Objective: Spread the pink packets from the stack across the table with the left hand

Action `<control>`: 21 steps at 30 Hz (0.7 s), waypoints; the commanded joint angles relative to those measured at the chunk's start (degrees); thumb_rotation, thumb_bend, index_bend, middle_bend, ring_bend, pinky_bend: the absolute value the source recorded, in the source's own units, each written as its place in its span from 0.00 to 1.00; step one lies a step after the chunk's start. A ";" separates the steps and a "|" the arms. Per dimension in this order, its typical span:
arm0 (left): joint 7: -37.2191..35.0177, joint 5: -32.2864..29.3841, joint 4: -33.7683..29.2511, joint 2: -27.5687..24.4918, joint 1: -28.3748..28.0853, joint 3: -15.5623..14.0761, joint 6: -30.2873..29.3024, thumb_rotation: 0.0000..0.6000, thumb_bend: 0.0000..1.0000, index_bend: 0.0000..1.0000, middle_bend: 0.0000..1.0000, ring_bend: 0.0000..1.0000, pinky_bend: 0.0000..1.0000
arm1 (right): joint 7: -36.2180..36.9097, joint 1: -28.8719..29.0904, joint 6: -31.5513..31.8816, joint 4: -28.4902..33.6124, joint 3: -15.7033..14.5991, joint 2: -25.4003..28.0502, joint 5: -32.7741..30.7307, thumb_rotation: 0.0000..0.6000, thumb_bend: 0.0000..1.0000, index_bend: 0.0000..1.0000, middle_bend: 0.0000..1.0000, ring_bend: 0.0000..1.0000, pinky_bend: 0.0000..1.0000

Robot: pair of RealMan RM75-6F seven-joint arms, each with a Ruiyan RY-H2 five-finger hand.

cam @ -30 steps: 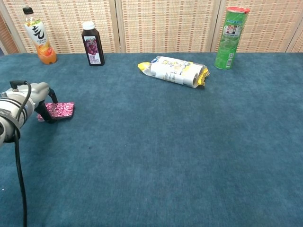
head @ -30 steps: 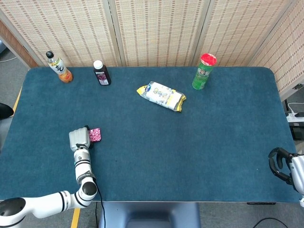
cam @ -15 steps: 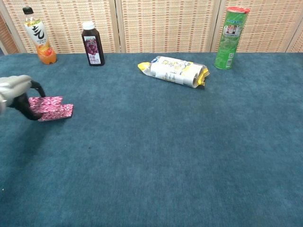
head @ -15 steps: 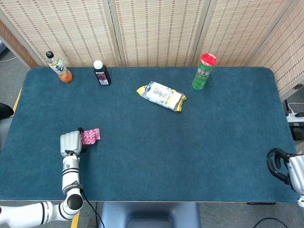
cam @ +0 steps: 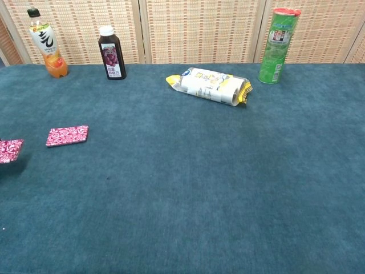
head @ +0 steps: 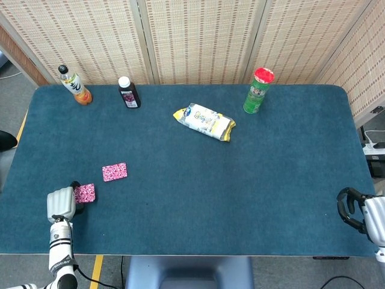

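Note:
One pink packet (head: 114,171) lies flat on the blue table, also seen in the chest view (cam: 67,136). A second pink packet (head: 84,193) sits nearer the front left, and my left hand (head: 62,204) holds it at its left edge. In the chest view that packet (cam: 10,150) shows at the left frame edge, while the hand itself is out of frame there. My right hand (head: 360,212) hangs at the table's right front corner with fingers curled in and nothing in them.
Along the back stand an orange juice bottle (head: 74,85), a dark bottle (head: 128,93) and a green can (head: 258,91). A white and yellow snack bag (head: 204,121) lies in the back middle. The table's front edge (head: 180,254) runs close to my left hand.
My left hand drew one packet off the stack and carried it toward the front left. The other packet stayed where the stack was. The right hand barely moved.

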State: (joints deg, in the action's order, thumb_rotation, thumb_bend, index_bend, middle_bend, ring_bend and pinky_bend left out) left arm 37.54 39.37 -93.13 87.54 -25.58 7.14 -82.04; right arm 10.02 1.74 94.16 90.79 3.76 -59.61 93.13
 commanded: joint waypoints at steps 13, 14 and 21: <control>1.29 1.12 1.29 1.07 1.17 0.29 1.53 1.00 0.34 0.14 1.00 1.00 1.00 | -0.03 -0.03 0.07 0.04 0.11 -0.02 -0.15 1.00 0.43 0.95 0.78 0.88 1.00; 1.45 1.23 0.90 0.96 1.15 0.53 1.47 1.00 0.34 0.14 1.00 1.00 1.00 | -0.03 -0.02 0.05 0.02 0.11 -0.02 -0.17 1.00 0.43 0.95 0.78 0.88 1.00; 3.04 3.55 -1.07 2.45 -1.57 3.79 1.17 1.00 0.33 0.17 1.00 1.00 1.00 | -0.22 0.15 -0.37 0.04 -0.04 -0.06 -0.03 1.00 0.43 0.95 0.78 0.88 1.00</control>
State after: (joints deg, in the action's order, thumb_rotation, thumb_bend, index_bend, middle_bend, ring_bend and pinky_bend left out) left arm 39.82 42.43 -93.83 89.28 -26.30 10.15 -80.79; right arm 9.80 1.88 93.79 90.83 3.73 -59.68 93.09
